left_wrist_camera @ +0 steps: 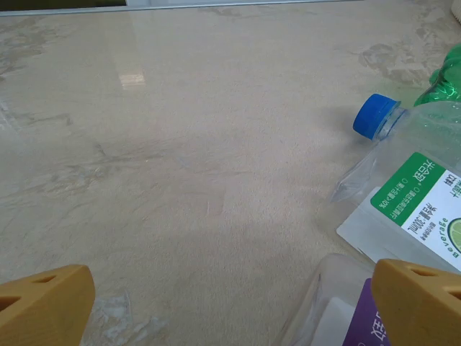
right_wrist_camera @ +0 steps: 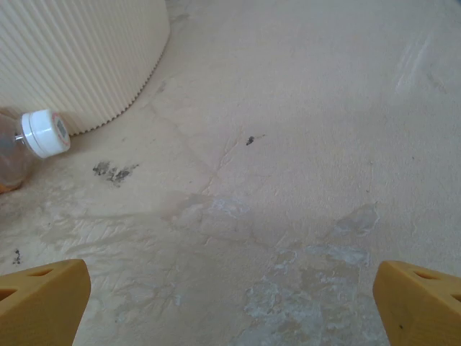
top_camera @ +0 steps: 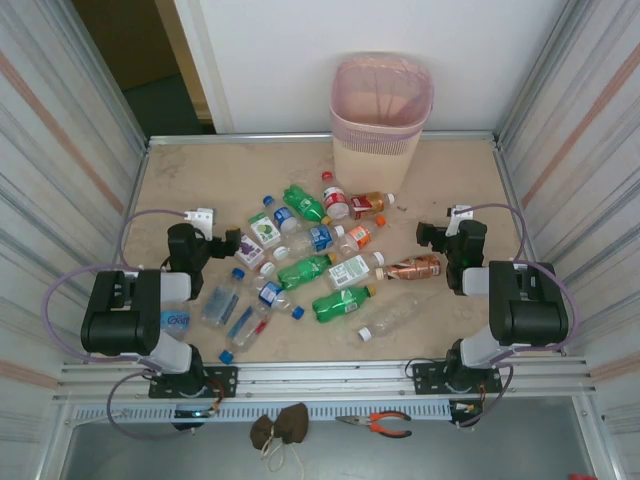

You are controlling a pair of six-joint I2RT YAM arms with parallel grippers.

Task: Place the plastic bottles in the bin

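Note:
Several plastic bottles lie scattered mid-table: green ones (top_camera: pixel 303 270) (top_camera: pixel 340 303), a brown-orange one (top_camera: pixel 368 204), a copper one (top_camera: pixel 412 267) and clear ones (top_camera: pixel 390 318). The bin (top_camera: pixel 381 110), pink-rimmed and beige, stands at the back wall. My left gripper (top_camera: pixel 203 216) hovers open left of the pile, nothing between its yellow fingers (left_wrist_camera: pixel 43 303). To its right lie a clear bottle with a green-white label (left_wrist_camera: pixel 421 205), a blue-capped bottle (left_wrist_camera: pixel 374 115), and a purple-labelled bottle (left_wrist_camera: pixel 360 321). My right gripper (top_camera: pixel 460 214) is open over bare table. Ahead to its left are the bin's ribbed base (right_wrist_camera: pixel 79 58) and a white-capped bottle (right_wrist_camera: pixel 42 134).
Corrugated metal walls close in the table (top_camera: pixel 180 190) on the left and right. Orange-handled pliers (top_camera: pixel 385 424) and a brown pouch (top_camera: pixel 280 428) lie on the shelf in front of the arm bases. Bare table lies between the right gripper and the bin.

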